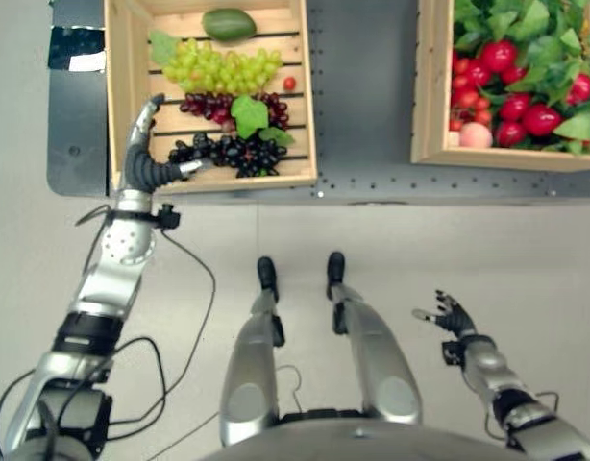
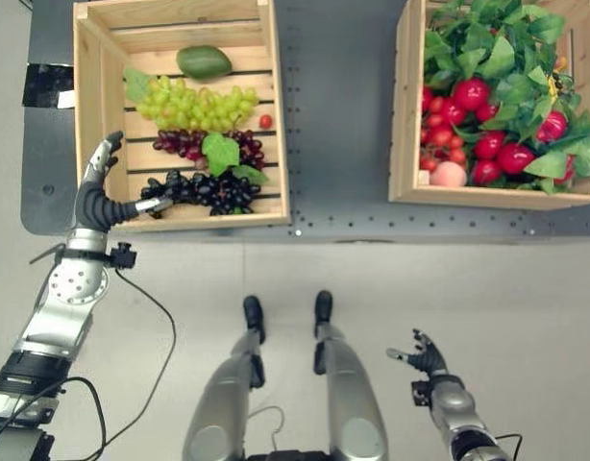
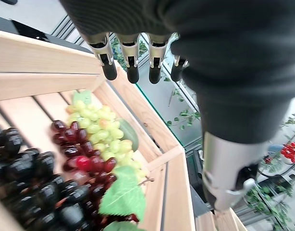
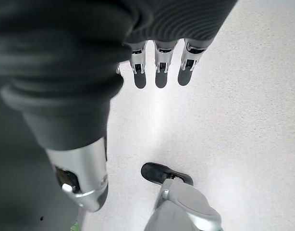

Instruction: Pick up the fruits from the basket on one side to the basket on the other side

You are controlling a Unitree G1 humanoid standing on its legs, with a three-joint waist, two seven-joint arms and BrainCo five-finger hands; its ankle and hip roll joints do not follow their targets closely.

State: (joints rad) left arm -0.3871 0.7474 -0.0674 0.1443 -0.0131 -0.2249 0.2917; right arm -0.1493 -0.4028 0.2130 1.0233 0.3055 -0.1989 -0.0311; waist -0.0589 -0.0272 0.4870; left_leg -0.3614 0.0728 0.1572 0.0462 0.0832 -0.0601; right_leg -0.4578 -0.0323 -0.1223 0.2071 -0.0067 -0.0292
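Since the left hand [image 1: 146, 154] sits at the near-left corner of the left crate [image 1: 116, 86], upper left of the frame, w/ fingers straight up along the crate's left wall and thumb poking sideways toward the black grapes [image 1: 233, 152], it's open and holding nothing. Thumb tip looks right at the bunch's left end; can't tell if it touches. Fruit in that crate, back to front: green mango [image 1: 229, 24], green grapes [image 1: 218, 67], a small red fruit [image 1: 289, 84] just beside them, dark red grapes [image 1: 210, 104] under a green leaf [image 1: 247, 113], then the black bunch along the front wall.

Right crate [image 1: 431, 86], upper right, is packed w/ red fruits [image 1: 526, 110], a peach [image 1: 476, 135] and leaves. Right hand [image 1: 449, 314] hangs low at lower right over the floor, fingers relaxed and spread, idle.

Risks, as I judge them:
- grabbing only a few berries, so bunch tears or swings loose
- fingers catching crate wall or front lip on closing, since hand is tight in the corner
- leaf getting pinched instead of grapes
- long carry across the table [image 1: 362, 96] gap to the far crate, so a drop mid-way is likely if grip is shallow
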